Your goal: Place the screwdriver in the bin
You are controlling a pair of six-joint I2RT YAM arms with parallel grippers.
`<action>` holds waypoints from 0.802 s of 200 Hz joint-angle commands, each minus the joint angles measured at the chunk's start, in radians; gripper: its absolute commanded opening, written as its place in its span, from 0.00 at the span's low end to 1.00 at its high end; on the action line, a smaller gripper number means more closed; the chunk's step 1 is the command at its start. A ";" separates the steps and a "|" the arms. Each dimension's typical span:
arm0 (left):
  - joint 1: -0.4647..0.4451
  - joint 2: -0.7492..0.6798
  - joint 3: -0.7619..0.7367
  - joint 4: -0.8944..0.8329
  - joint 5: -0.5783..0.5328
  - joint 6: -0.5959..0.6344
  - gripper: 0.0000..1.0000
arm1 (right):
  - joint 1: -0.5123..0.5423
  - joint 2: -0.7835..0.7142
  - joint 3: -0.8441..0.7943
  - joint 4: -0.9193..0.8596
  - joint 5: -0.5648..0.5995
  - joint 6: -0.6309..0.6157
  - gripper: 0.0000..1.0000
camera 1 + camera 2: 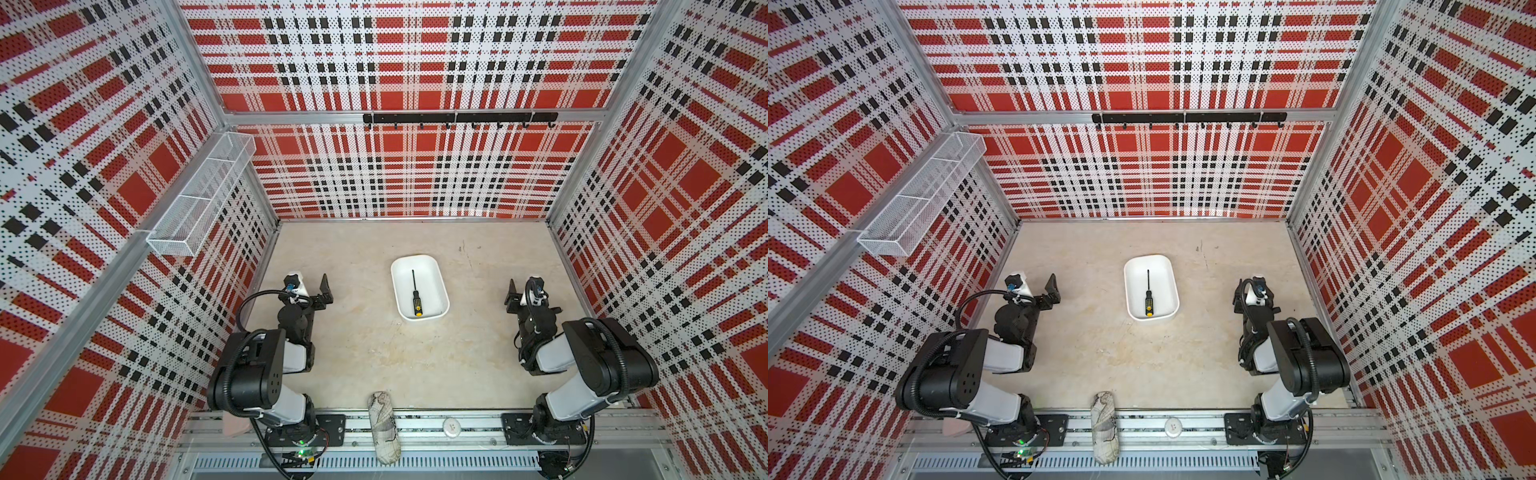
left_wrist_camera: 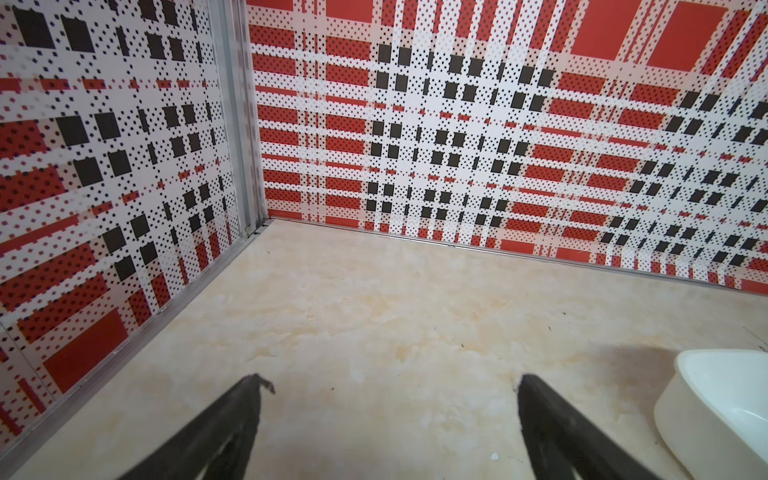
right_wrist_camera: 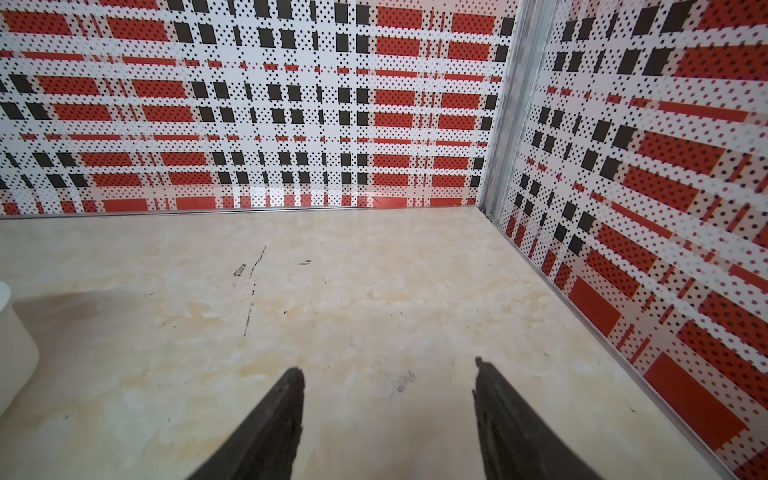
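The screwdriver (image 1: 415,294) is seen in both top views lying flat inside the bin (image 1: 434,278), with its yellow-capped handle at the near end and its shaft pointed toward the back wall. The bin is set on the table (image 1: 365,357) roughly midway between the two arms and well apart from each. The left gripper (image 2: 392,380) is held open and empty, its fingers spread above the tabletop; a corner of the bin is caught at the edge of its wrist view. The right gripper (image 3: 387,368) is likewise open and empty, with scuffed tabletop shown between its fingers. A wire basket (image 1: 199,195) is mounted on the left wall and a black hook rail (image 1: 459,118) on the back wall, both above the table. A rolled cloth bundle (image 1: 384,432) and a small white disc (image 1: 451,427) are laid on the front rail, between the arm bases.
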 commanded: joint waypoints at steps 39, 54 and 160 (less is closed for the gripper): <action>-0.041 0.018 0.070 -0.066 -0.075 0.051 0.98 | -0.039 -0.023 0.089 -0.201 -0.073 0.033 0.80; -0.040 0.018 0.071 -0.067 -0.075 0.050 0.98 | -0.041 -0.026 0.090 -0.203 -0.073 0.033 0.87; -0.042 0.014 0.066 -0.061 -0.077 0.049 0.98 | -0.040 -0.027 0.085 -0.196 -0.071 0.030 1.00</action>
